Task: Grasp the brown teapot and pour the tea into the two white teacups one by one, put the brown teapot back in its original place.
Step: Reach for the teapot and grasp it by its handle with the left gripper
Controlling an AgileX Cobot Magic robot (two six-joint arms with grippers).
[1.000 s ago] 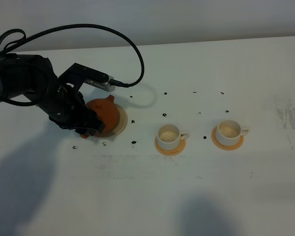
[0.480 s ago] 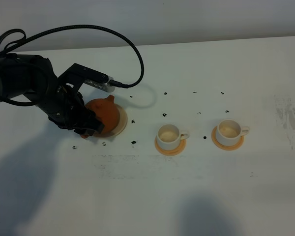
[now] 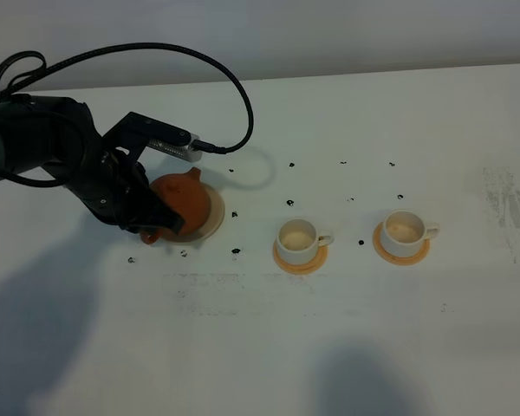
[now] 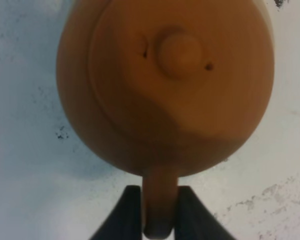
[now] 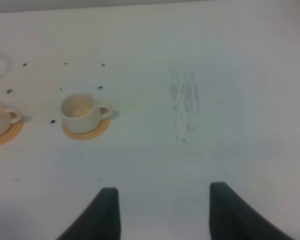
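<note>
The brown teapot (image 3: pixel 188 196) sits on the pale cream saucer (image 3: pixel 215 217) at the left of the table. My left gripper (image 3: pixel 159 225) is at its left side, shut on the loop handle. In the left wrist view the two dark fingers of the left gripper (image 4: pixel 159 212) pinch the handle, and the brown teapot (image 4: pixel 165 85) with its knobbed lid fills the picture. The two white teacups (image 3: pixel 296 235) (image 3: pixel 404 228) stand to the right, each on an orange coaster. My right gripper (image 5: pixel 162 215) hangs open over bare table, with the right-hand teacup (image 5: pixel 80 109) far ahead of it.
Orange coasters (image 3: pixel 300 259) (image 3: pixel 425 250) lie under the cups. Small black marks dot the white table (image 3: pixel 260 347). A black cable (image 3: pixel 217 78) loops over the left arm. A grey scuffed patch (image 3: pixel 507 208) marks the table's right side.
The left gripper's fingers have come together on the teapot's handle. The teapot, the cups and the right arm have stayed in place.
</note>
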